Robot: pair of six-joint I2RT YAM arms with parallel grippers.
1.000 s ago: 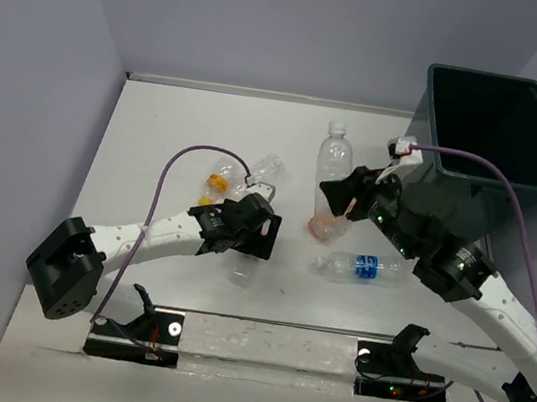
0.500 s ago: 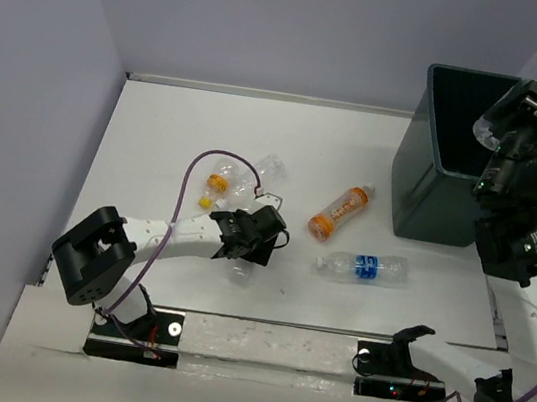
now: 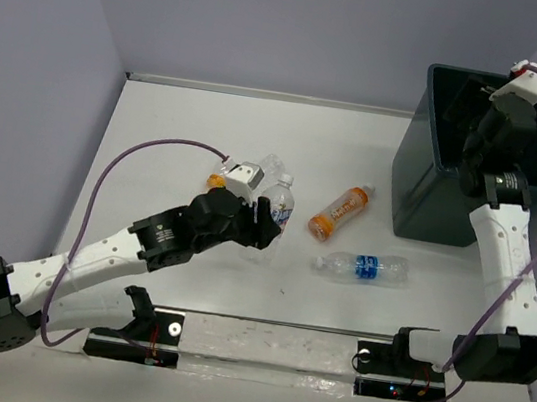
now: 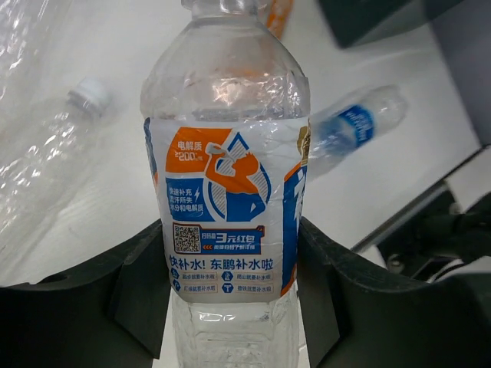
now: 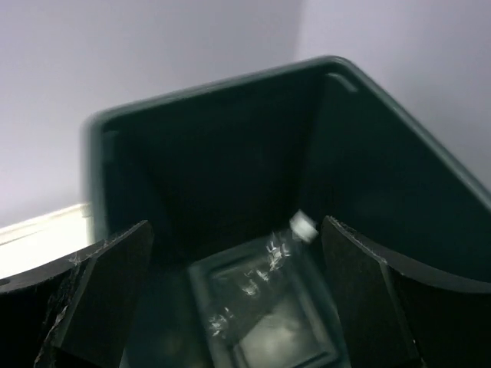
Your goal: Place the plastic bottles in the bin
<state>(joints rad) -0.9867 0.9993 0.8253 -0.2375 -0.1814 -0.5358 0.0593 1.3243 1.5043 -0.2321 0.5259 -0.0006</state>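
Clamping a blue-and-orange labelled bottle, left gripper closed on it, right gripper spread apart over the bin, clear bottle inside.

Teal-grey bin set at the far right, one clear bottle seen tilted inside.
A blue-and-orange-labelled bottle is held upright between the left fingers; an orange bottle and a blue-labelled bottle are laid on the tabletop beside the bin.
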